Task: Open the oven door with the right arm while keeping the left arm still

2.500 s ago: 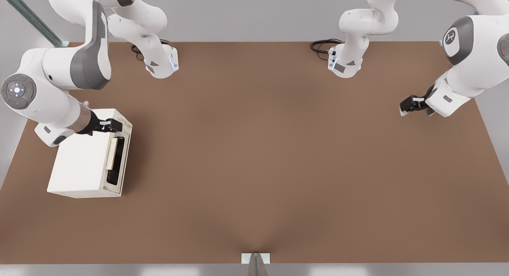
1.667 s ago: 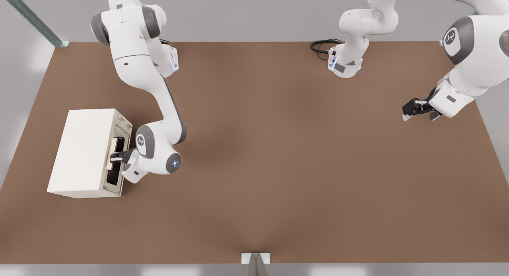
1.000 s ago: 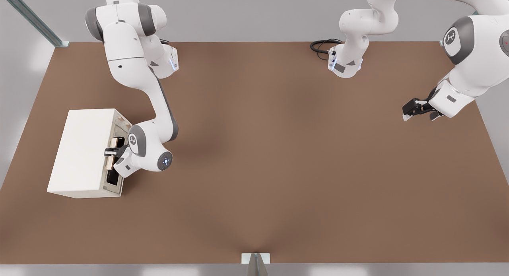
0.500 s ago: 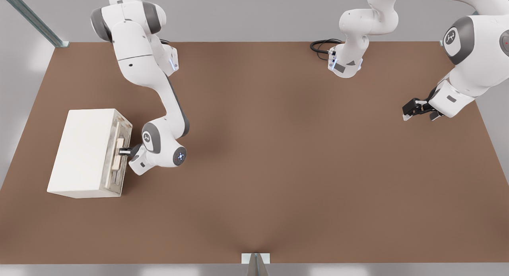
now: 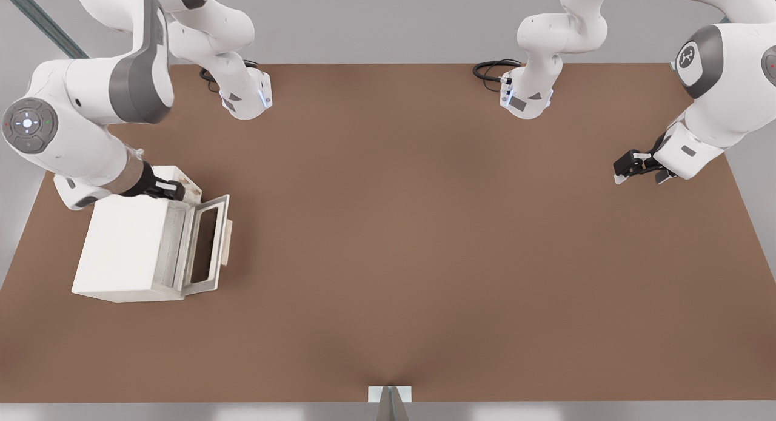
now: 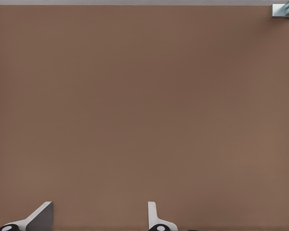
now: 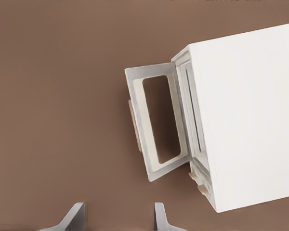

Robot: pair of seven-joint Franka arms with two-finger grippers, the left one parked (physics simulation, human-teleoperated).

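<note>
The small white box oven (image 5: 124, 245) stands on the brown table at the front view's left. Its oven door (image 5: 200, 286), a cream frame around a dark window, is swung open, away from the box and towards the front view's right. The pale tan handle (image 5: 227, 242) sits on its outer face. My right arm's gripper (image 5: 170, 190) hovers above the oven's far top corner, clear of the door. From the right wrist view I look down on the open oven door (image 7: 143, 120) and the oven top (image 7: 250, 115). The gripper (image 7: 118, 221) is open and holds nothing.
Both arm bases (image 5: 245, 96) (image 5: 524, 96) stand at the table's far edge, with a black cable (image 5: 488, 69) beside one. A small metal bracket (image 5: 389, 397) sits at the near edge. The oven stands close to the table's edge on the front view's left.
Half a second ago the gripper was at the handle with the door nearly closed. Now the door stands wide open and the gripper has let go and pulled back above the oven's far corner.
</note>
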